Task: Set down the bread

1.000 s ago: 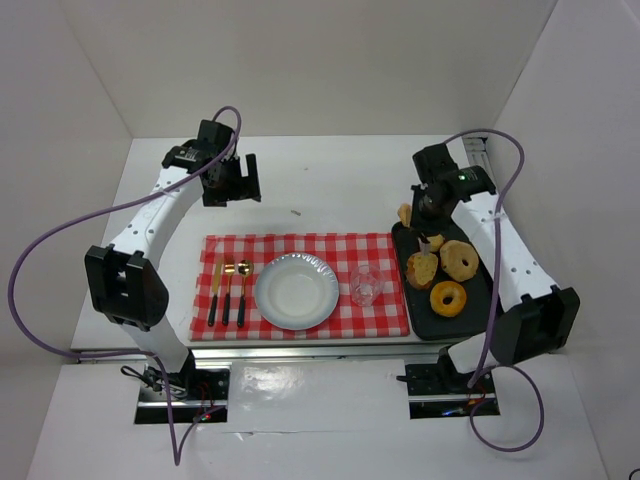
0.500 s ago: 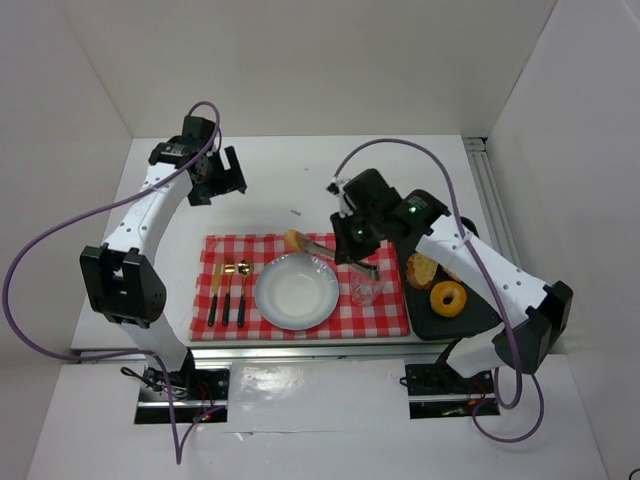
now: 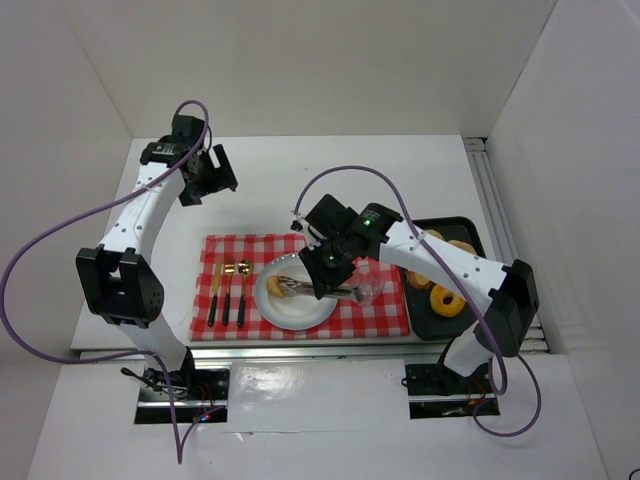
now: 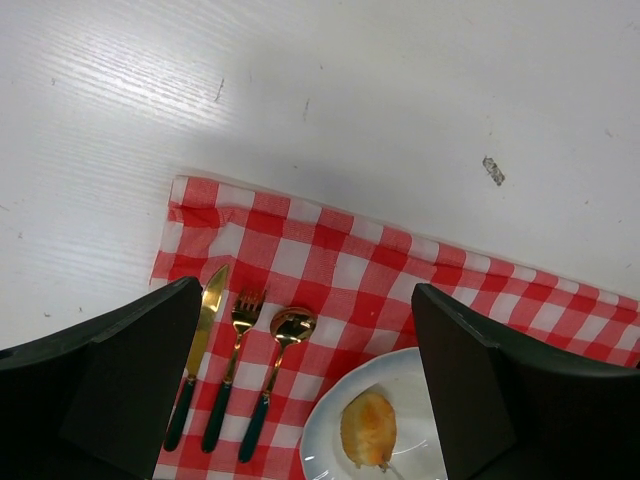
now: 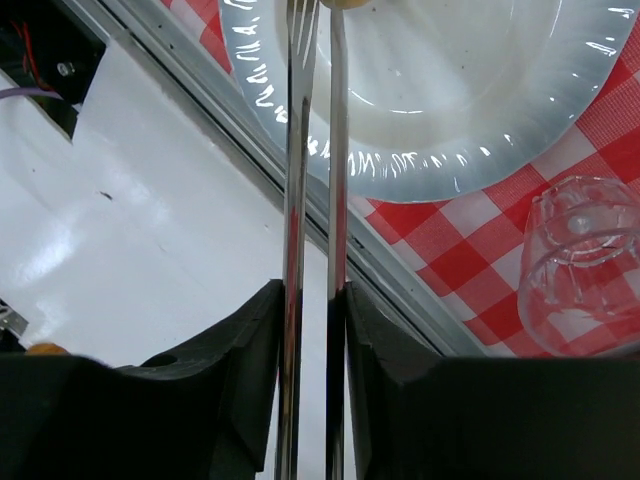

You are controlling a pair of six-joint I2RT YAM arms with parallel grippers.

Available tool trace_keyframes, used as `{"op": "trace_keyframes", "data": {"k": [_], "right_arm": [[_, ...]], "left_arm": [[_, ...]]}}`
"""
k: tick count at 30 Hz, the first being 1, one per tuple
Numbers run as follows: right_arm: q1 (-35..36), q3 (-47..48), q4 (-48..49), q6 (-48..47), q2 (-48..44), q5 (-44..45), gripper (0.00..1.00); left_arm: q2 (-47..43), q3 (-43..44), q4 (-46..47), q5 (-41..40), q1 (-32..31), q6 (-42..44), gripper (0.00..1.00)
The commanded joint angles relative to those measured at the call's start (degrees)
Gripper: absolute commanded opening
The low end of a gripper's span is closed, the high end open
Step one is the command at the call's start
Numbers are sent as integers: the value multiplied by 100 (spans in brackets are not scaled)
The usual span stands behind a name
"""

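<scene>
My right gripper (image 3: 330, 272) is opening on a pair of metal tongs (image 3: 303, 288), and my black fingers (image 5: 240, 370) let its two arms (image 5: 315, 200) spread. The tong tips are at a small golden bun (image 3: 275, 287) on the left part of the white plate (image 3: 310, 312). The bun (image 4: 368, 428) and the plate rim (image 4: 318, 432) also show in the left wrist view. More bread (image 3: 420, 278) lies on the black tray (image 3: 470, 225). My left gripper (image 3: 205, 175) is open and empty, high over the table's back left.
A red-checked cloth (image 3: 225, 250) carries a knife (image 4: 198, 350), a fork (image 4: 232, 370), a spoon (image 4: 275, 365) and a clear glass (image 3: 367, 285) right of the plate. An orange ring doughnut (image 3: 447, 300) lies on the tray. The table's metal front rail (image 5: 200, 130) runs just below the plate.
My right arm has carried the bun in the tongs from the tray leftward over the glass and down to the plate. My left arm has drifted slightly back and left.
</scene>
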Motion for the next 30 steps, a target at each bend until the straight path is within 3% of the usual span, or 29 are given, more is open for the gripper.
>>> {"op": "trace_keyframes", "data": {"k": [1,8,21,28,30], "right_arm": [[48,57,-129,-134,-68,-48,38],[-74,278,-261,-134,-121,13,54],[-988,665,-735,-117,-753,382,54],[-1726,392,-384,550,-1290,1349,53],[-1919,331,-471,796,-1360,1980,54]], "left_arm": [[-250,41,77,162,5,-83,100],[-250,41,130,268,5,-83,100],[-198,41,130,373,5,-30,100],[-198,-12,183,373,5,-30,100],[-198,-12,183,373,5,-30,100]]}}
